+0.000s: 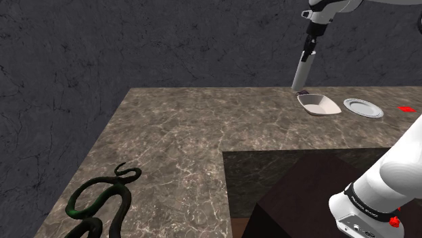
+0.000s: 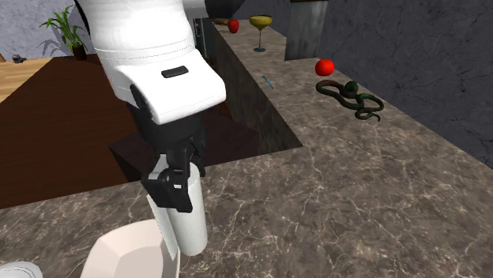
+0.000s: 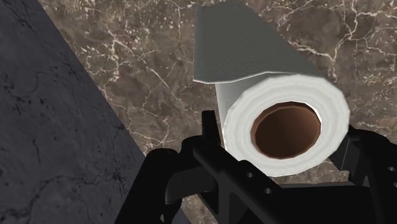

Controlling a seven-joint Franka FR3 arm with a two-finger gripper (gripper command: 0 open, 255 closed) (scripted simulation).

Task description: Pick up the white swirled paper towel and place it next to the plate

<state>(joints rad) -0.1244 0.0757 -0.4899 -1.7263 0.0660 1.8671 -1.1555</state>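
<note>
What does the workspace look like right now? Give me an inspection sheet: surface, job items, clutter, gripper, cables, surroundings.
Surface: brown marbled counter, wrapping around a dark recess.
Job's things: white paper towel roll upright, close beside a white bowl; plate lies past the bowl.
Clutter: dark green snake figure, red apple, goblet.
Grippers: gripper shut on the paper towel roll near its top end.
Cables: nothing seen.
Surroundings: dark grey stone wall, potted plant.
</note>
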